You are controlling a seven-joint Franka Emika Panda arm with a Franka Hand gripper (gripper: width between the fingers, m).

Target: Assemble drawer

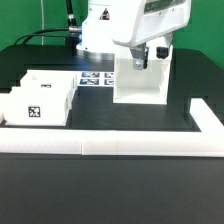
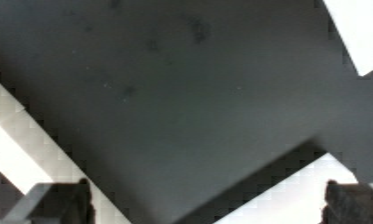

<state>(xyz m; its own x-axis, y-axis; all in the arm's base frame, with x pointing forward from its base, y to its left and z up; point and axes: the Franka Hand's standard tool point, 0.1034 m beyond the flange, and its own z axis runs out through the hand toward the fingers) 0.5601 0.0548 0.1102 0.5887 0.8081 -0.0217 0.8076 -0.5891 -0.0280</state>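
Exterior view: the gripper (image 1: 146,56) hangs in front of the drawer housing (image 1: 140,84), trays (image 1: 38,100) well apart at the exterior view's left; fingers (image 2: 51,203) spread wide, holding nothing, so come down square on one wall before closing

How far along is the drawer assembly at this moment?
Early. Done: nothing visibly joined; the box housing stands upright on the table. In hand: nothing; the hand hovers in front of the housing, its fingers apart and empty. Left: the trays sit at the exterior view's left, apart from the housing, yet to go in.
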